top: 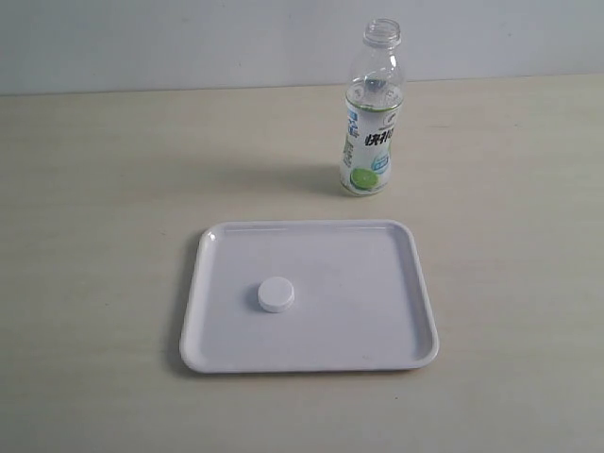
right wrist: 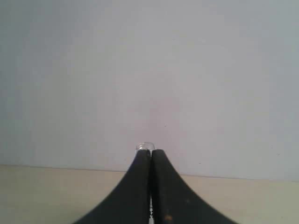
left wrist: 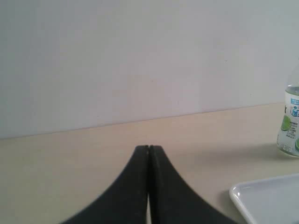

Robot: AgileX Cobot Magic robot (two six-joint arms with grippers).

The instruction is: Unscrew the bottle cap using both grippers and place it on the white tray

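Observation:
The white bottle cap lies on the white tray, left of its middle. The bottle stands upright and uncapped on the table beyond the tray's far right corner. Neither arm shows in the exterior view. In the left wrist view my left gripper is shut with nothing in it, over bare table; the bottle and a tray corner sit off to one side. My right gripper is shut and empty too, with the bottle's open mouth peeking just behind its tips.
The beige table spreads wide on all sides of the tray, and a pale wall runs along its far edge.

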